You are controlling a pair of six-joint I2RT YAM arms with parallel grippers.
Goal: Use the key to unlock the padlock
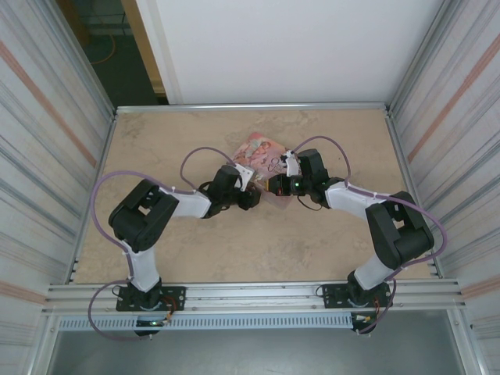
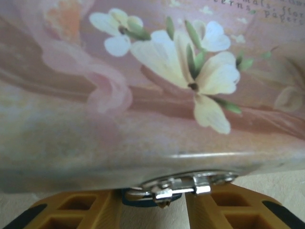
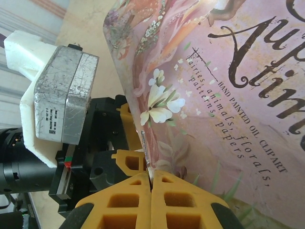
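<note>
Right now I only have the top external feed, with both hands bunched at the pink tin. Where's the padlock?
Observer: The left wrist view has it. The padlock, blue-bodied, sits at the metal hasp on the tin, between the fingers of the left hand.
Operator: Gripped?
Observer: Can't tell. The fingers flank it closely, but contact isn't clear.
Operator: Right hand?
Observer: The right hand is shut. A thin metal edge rises from its tips beside the tin; I can't tell what it is.
</note>
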